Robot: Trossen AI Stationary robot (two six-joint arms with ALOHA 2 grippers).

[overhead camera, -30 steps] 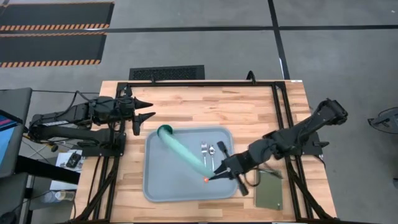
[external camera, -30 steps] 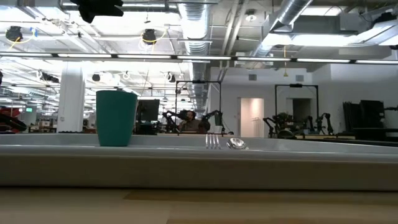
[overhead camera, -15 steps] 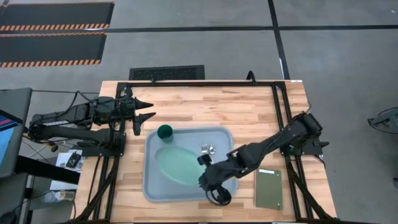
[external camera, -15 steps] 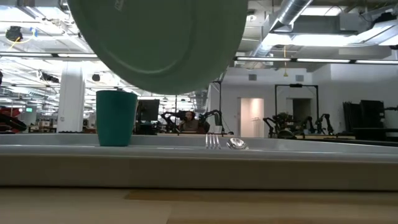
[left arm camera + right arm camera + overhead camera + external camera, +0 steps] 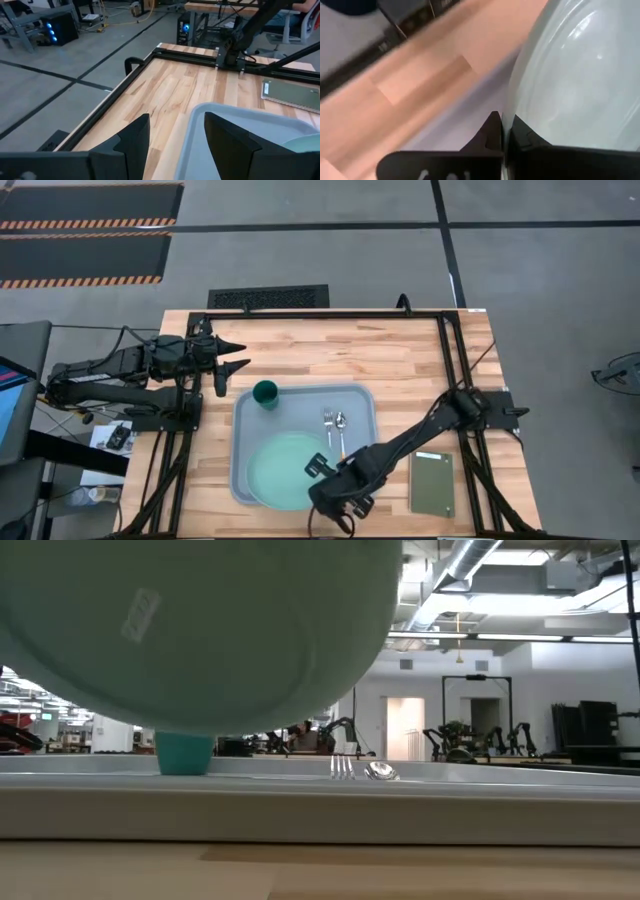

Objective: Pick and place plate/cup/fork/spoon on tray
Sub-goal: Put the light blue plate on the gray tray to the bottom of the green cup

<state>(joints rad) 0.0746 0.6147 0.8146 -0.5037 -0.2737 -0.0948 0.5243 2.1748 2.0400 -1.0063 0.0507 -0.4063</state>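
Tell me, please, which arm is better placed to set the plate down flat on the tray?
Right. The right gripper already pinches the plate rim above the tray; the left gripper waits open beyond the tray's far corner.

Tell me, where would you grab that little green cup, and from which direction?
By the rim, from above. The cup stands upright with its mouth open to the ceiling in the tray's far left corner. The idle left end effector is nearest; one finger inside and one outside the wall would probably hold best.
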